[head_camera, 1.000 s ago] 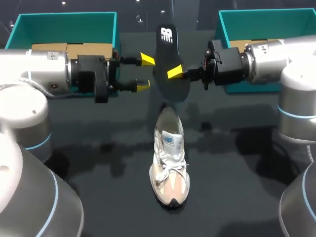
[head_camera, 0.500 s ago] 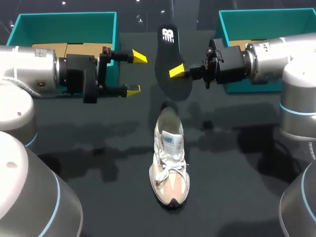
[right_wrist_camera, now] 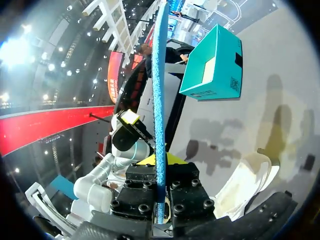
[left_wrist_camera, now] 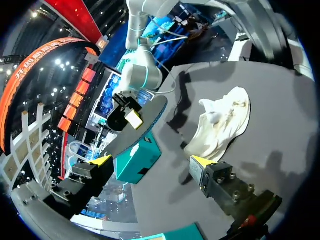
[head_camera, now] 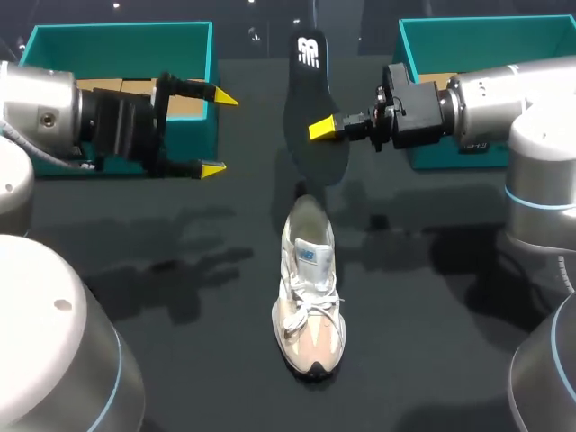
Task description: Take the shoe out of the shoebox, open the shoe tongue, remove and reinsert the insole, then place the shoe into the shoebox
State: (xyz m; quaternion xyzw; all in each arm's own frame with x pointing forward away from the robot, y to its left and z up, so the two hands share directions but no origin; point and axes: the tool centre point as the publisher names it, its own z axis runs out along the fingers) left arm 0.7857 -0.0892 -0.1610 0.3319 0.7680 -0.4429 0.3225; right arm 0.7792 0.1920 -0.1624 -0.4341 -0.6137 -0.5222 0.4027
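A white and beige sneaker (head_camera: 309,288) lies on the black table, toe toward the near edge. Above its heel the black insole (head_camera: 306,99) hangs in the air, with my right gripper (head_camera: 324,129) shut on its side. The right wrist view shows the insole's blue edge (right_wrist_camera: 159,90) standing upright between the shut fingers, the sneaker (right_wrist_camera: 248,186) below. My left gripper (head_camera: 218,133) is open and holds nothing, well left of the insole, in front of the left teal shoebox (head_camera: 117,49). Seen from the left wrist, the open gripper (left_wrist_camera: 150,162) faces the insole (left_wrist_camera: 142,125) and the sneaker (left_wrist_camera: 222,124).
A second teal box (head_camera: 486,40) stands at the back right, behind my right arm. In the left wrist view it appears as a teal box (left_wrist_camera: 138,161) under the insole. The left box (right_wrist_camera: 212,65) shows beyond the insole in the right wrist view.
My left gripper has opened wider and drawn back to the left, away from the insole. The right gripper keeps the insole, which has shifted slightly. The sneaker has not moved.
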